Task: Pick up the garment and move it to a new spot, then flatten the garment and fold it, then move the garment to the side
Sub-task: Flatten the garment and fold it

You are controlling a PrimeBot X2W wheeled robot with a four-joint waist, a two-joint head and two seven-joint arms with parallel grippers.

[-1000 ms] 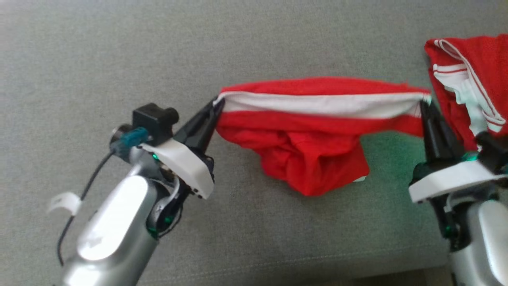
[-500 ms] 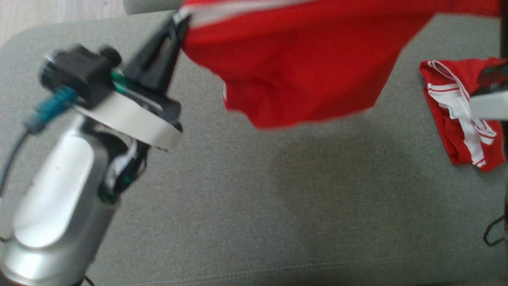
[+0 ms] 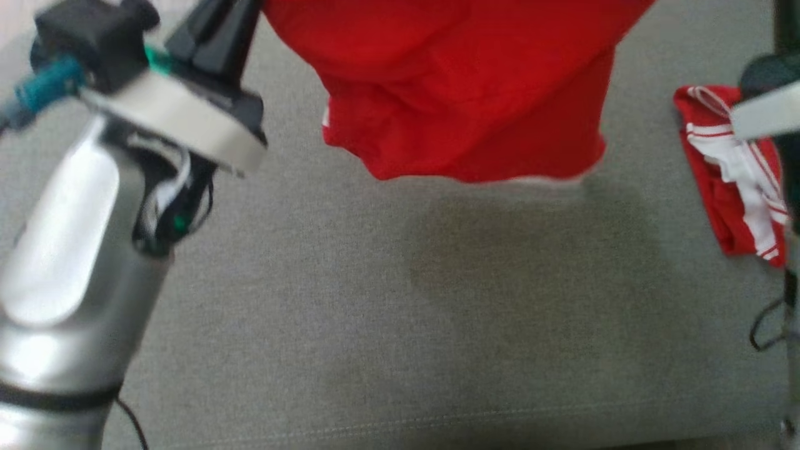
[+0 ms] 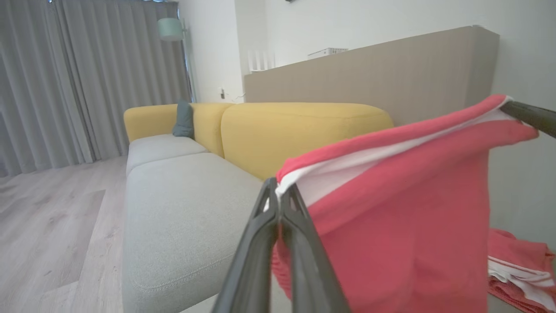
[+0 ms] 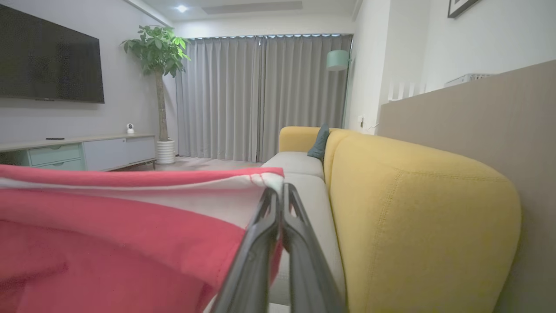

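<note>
**Red garment hanging between two closed pincers**

The left pincer (image 4: 278,193) is pinching one end of the garment's white-banded edge, with its fingers shut flat on the cloth. The right pincer (image 5: 278,191) is gripping the other end in the same way. The garment (image 3: 469,94) is hanging across the top of the head view. Its lower hem is dangling clear of the grey sofa seat (image 3: 375,325) and throwing a soft shadow there. A second red garment (image 3: 737,181) is lying folded at the right edge of that view, close to the right arm.

Each pincer seems to be holding only a thin bite of the band. If the arms are swinging fast or pulling wider apart, the band could slip out of one pincer and the cloth would drop in a heap. If the arms are drifting together, the middle is likely to sag and land bunched, which would make flattening harder. Lowering it toward the right of the frame risks dragging the hem over the folded garment and tangling the two.
</note>
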